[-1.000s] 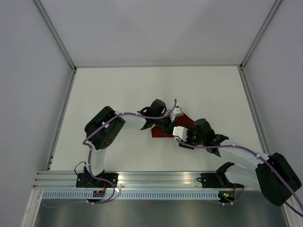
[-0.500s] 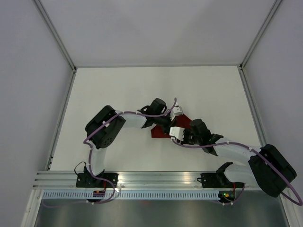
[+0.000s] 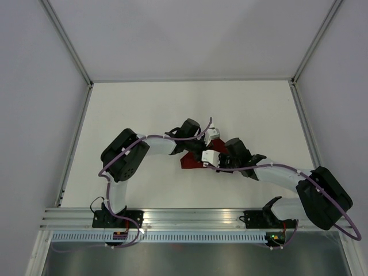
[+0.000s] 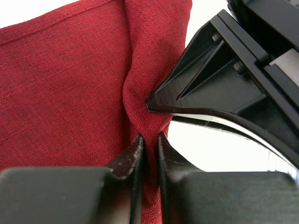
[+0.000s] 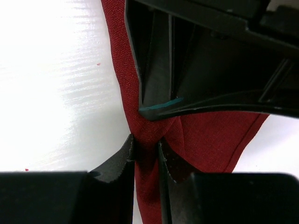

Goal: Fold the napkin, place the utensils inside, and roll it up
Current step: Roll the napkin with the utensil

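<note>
R gripper [image 5: 145,143] slid left, now just beside L gripper [image 4: 149,140]; the 2 pinch 1 raised fold of napkin [image 4: 60,84].

The table [image 3: 144,115] is a plain white surface with a faint sheen, closed in by pale panels [image 3: 34,115] on three sides and by an aluminium rail [image 3: 195,217] along its near edge. On it lies the napkin [image 3: 188,161] — dark red cloth, bunched near the middle of the table. Part of it rests flat and a ridge is gathered upward. Two tiny red specks [image 5: 98,63] sit on the bare white beside the cloth.
</note>
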You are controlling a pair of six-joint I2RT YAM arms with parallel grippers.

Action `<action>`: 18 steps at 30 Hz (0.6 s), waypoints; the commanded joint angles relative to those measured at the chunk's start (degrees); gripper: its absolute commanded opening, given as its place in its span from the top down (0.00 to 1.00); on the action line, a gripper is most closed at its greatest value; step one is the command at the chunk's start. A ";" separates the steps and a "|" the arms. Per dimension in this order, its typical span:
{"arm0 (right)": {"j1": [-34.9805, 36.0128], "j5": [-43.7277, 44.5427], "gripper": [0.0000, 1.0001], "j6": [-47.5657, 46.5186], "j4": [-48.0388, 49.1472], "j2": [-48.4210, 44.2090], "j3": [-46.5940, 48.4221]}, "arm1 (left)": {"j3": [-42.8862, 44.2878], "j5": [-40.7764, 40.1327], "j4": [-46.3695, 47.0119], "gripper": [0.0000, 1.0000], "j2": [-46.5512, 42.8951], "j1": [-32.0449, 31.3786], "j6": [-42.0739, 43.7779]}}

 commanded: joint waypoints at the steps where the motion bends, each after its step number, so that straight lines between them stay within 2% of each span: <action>1: 0.09 -2.83 0.88 0.97 -7.24 1.98 2.05 | -0.90 -4.57 -3.34 0.78 -2.52 0.99 -2.42; 2: 0.09 -2.83 0.88 0.97 -7.41 2.16 2.14 | -0.81 -4.75 -3.17 0.22 -2.70 1.42 -2.51; 4: 0.09 -2.74 0.88 0.88 -7.50 2.69 2.14 | -0.81 -4.57 -2.82 0.18 -3.31 1.69 -2.86; 11: 0.00 -2.66 0.90 1.15 -8.29 4.27 3.02 | -3.44 -10.72 0.78 0.18 -7.43 2.74 -4.26; 14: 0.09 -3.18 0.91 1.15 -9.52 5.59 4.16 | -6.24 -17.30 4.82 0.18 -11.64 3.88 -7.16; 15: 0.00 -3.36 0.91 1.23 -10.22 6.37 5.03 | -7.13 -22.54 7.36 0.18 -12.97 4.15 -7.86; 17: -0.26 -4.41 0.92 1.24 -11.97 7.43 6.70 | -9.67 -26.79 9.22 0.18 -16.04 5.03 -9.10; 18: -0.52 -5.02 0.92 1.24 -12.51 8.48 7.32 | -10.65 -32.47 10.45 0.16 -19.37 5.21 -9.71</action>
